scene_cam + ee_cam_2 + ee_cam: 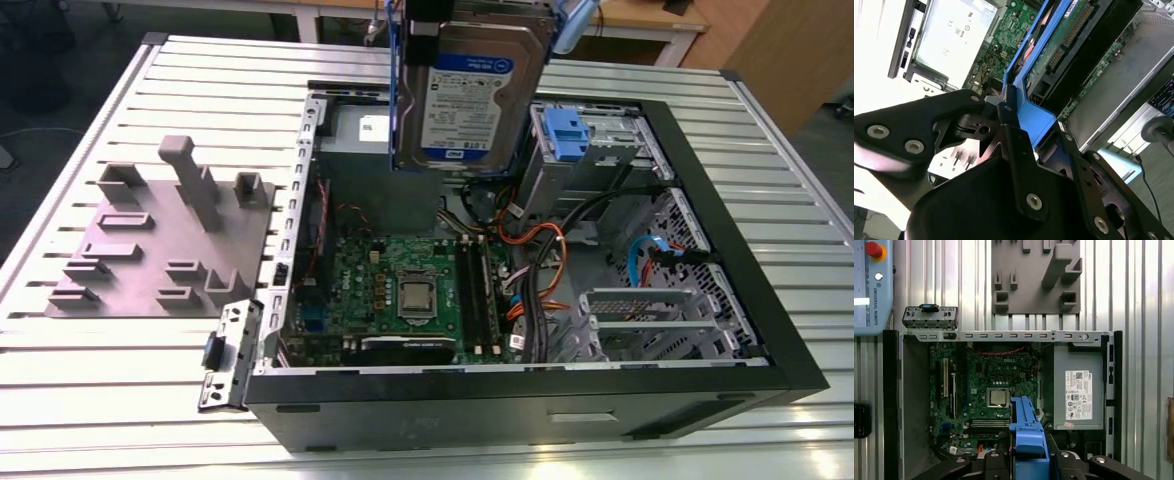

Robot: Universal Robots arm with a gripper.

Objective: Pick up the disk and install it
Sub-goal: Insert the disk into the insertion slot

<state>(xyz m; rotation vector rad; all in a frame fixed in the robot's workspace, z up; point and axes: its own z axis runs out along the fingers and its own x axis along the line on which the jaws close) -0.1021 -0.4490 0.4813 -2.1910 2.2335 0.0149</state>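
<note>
Computer case (534,410): laid on its side with the side panel off, so that the interior is reached from above.
Power supply (1079,390): seated in one corner of the case.
Disk (474,95): held upright above the far end of the case, apart from it, label toward the exterior view. The drive bay (587,150) lies just beside it, toward the exterior view's right.
Gripper (1031,120): the fingers (1014,145) are closed on the disk's blue bracket, one on each side. This hold is judged to leave the drive body and connectors free.
Room: wooden desks (641,25) are seen beyond the table.
Table (107,400): slatted metal, level, carrying the case.
Fixture plate (147,250): grey, set beside the case at the exterior view's left.
</note>
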